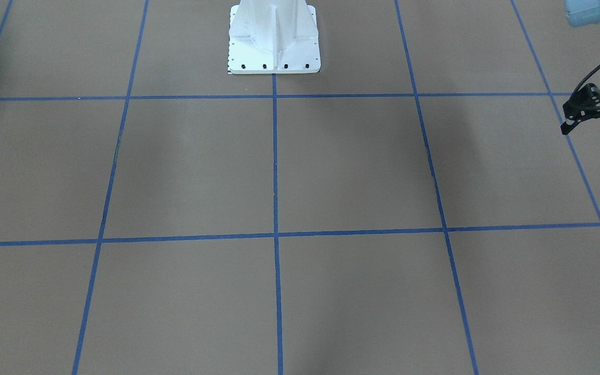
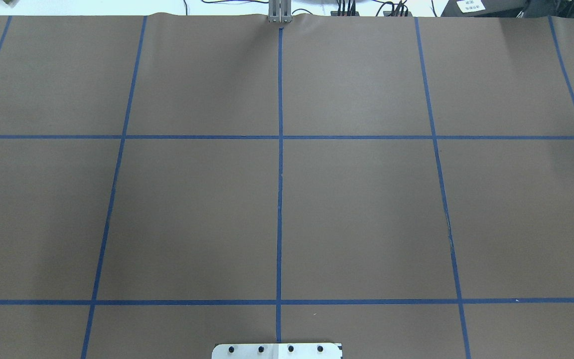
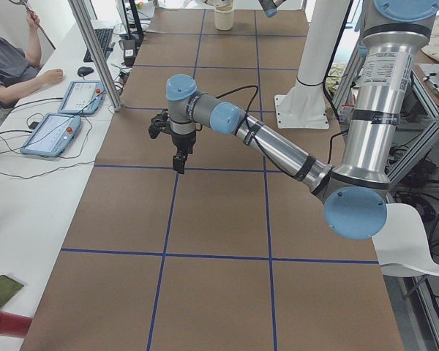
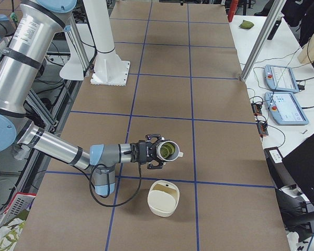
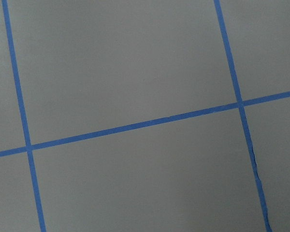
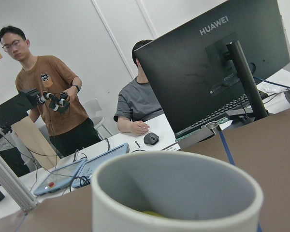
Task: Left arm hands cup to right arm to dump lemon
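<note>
My left claw (image 1: 591, 134) is at the bench (image 2: 366, 209) end on the left side and is cut off by the front view's frame. Its fingers look spread with paper showing between them, and it's holding nothing. In the side view it (image 3: 179, 155) points down near a tape line (image 3: 219, 169); I can't judge its height off the surface. The left wrist cam shows only paper and tape.

The cup (image 4: 178, 148) is at the right claw (image 4: 153, 151), off the bench near the right end. It's held roughly upright with the mouth facing up. The lemon (image 4: 167, 150) slices are inside. The right claw shows only in that side view, and it's closed only a little. In the right wrist cam the cup's wall (image 6: 183, 186) fills the bottom of the frame, the fingers are out of frame, and there's just a sliver of yellow (image 6: 152, 212).

A cream tub (image 4: 161, 208) stands on the bench near the cup, not touching it.

In the overhead, the centre squares read as plain paper, with the base plate (image 2: 277, 351) at the near edge. Along the operators' edge are a post (image 4: 261, 39), two pendants (image 4: 289, 109) and a monitor (image 6: 212, 63), with people (image 6: 53, 92) beyond.
</note>
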`<state>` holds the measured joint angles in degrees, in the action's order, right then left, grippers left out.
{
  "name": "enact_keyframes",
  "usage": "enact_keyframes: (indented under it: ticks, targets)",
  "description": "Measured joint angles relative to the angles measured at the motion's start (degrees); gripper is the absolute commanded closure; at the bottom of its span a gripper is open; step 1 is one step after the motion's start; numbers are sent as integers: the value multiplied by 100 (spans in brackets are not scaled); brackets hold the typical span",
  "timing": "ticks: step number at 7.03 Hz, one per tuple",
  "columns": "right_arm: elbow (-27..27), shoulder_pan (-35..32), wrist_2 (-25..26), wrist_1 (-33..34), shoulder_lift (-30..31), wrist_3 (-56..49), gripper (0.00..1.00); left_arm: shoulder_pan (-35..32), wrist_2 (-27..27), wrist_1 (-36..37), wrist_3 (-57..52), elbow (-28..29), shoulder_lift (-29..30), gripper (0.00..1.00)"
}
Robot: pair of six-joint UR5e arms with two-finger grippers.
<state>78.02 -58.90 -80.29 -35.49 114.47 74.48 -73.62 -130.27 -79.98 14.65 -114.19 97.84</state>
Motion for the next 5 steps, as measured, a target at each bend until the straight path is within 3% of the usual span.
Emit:
enact_keyframes:
  ticks: [3, 5]
  targets:
    - [-592, -27, 5, -953, 28, 2033, 100, -3, -5, 0, 9, -55, 0, 0]
    - [-667, -61, 5, -1148, -34, 3285, 100, -3, -6, 0, 11, -74, 6, 0]
